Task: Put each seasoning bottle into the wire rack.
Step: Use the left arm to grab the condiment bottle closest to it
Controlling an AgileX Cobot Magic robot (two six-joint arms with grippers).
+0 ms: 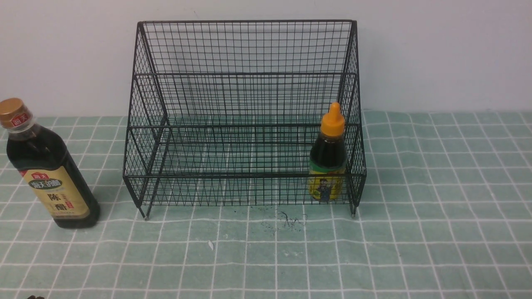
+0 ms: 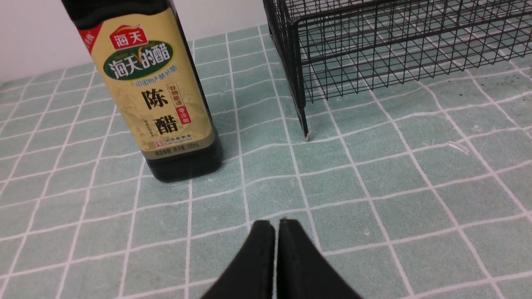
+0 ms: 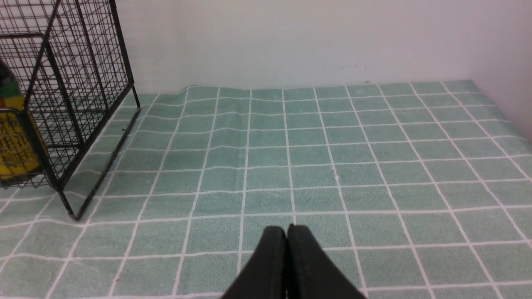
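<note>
The black wire rack stands at the back middle of the table, against the wall. A short seasoning bottle with an orange nozzle cap stands upright inside its lower tier, at the right end. The tall seasoning bottle with a gold cap and tan label stands upright on the cloth, left of the rack. In the left wrist view my left gripper is shut and empty, a short way in front of the tall bottle. My right gripper is shut and empty, over bare cloth to the right of the rack.
A green cloth with a white grid covers the table, and a white wall rises behind it. Dark specks and a white scrap lie in front of the rack. A side wall closes the far right.
</note>
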